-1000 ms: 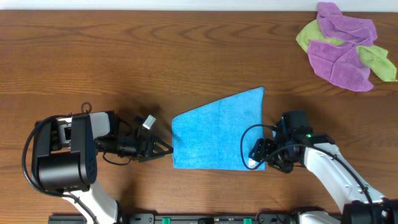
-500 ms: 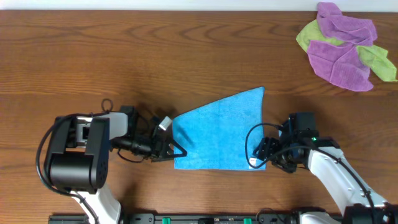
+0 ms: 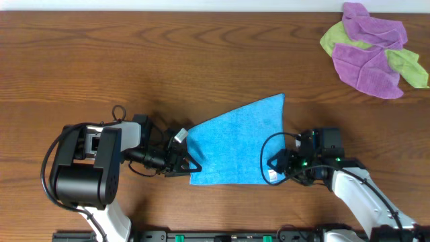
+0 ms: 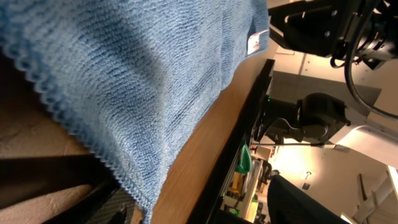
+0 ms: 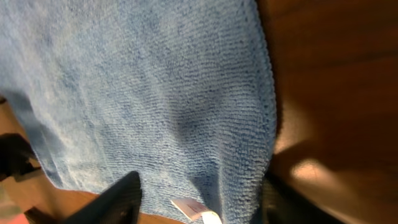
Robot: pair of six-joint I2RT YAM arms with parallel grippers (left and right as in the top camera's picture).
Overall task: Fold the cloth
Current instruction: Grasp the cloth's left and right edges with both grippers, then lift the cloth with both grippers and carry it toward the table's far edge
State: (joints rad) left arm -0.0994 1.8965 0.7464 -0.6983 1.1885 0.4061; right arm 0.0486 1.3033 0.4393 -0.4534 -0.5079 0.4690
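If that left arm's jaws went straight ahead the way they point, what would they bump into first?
The blue cloth: its near corner seems to lie right at the left jaws, though depth is hard to judge.

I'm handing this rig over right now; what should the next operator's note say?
Left end effector: at the near-left corner of the cloth; grip unconfirmed.
Right end effector: astride the near-right corner by the white tag; grip unconfirmed.
Cloth: flat on the table, skewed outline.
Done: both near corners reached.
To do: secure both corners, fold toward the far edge.
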